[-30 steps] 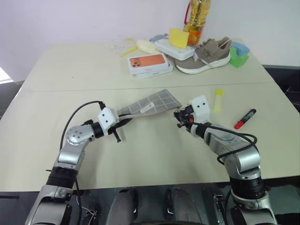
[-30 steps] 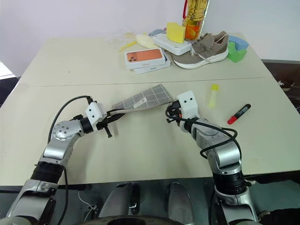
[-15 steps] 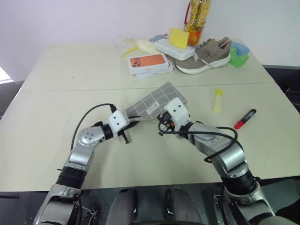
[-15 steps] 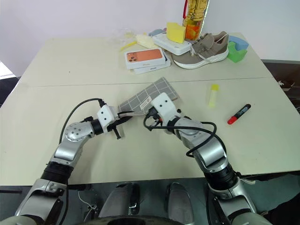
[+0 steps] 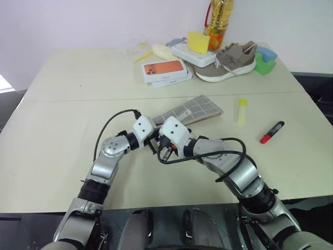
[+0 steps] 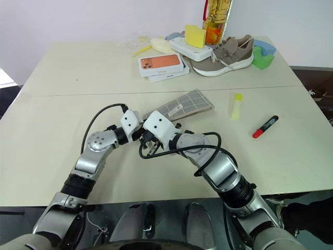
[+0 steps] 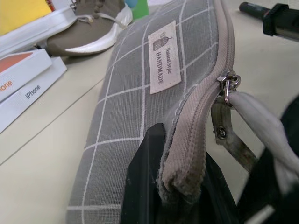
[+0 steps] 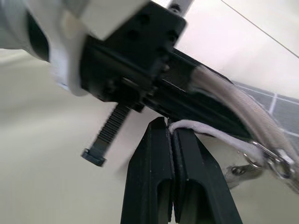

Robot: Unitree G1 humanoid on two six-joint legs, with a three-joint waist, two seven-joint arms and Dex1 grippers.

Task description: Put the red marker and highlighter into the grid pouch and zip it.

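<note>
Step in hand: I am opening the grid pouch [image 5: 191,110]; nothing is loaded yet, and the zip looks closed along the edge seen in the left wrist view.
Left tool [image 5: 151,142]: I am clamping it on the near corner of the pouch, at the end of the zip seam; the fingers are closed on the fabric, holding that corner well above the tabletop [image 5: 62,130].
Right tool [image 5: 165,154]: I am pinching the thin grey wrist loop [image 8: 205,131] between fully closed fingers, right beside my left tool; the loop is running to the metal clip [image 7: 227,85] at the zip pull.
Pouch position: it is held up above the centre of the tabletop, slanting away from both tools toward the far right.
Highlighter [image 5: 242,111]: it is resting on the tabletop, near the far end of the pouch, apart from it.
Red marker [image 5: 271,132]: it is lying further right, untouched.
Next move, as I judge it: keeping the left tool anchored and opening the right tool to let go of the loop.
</note>
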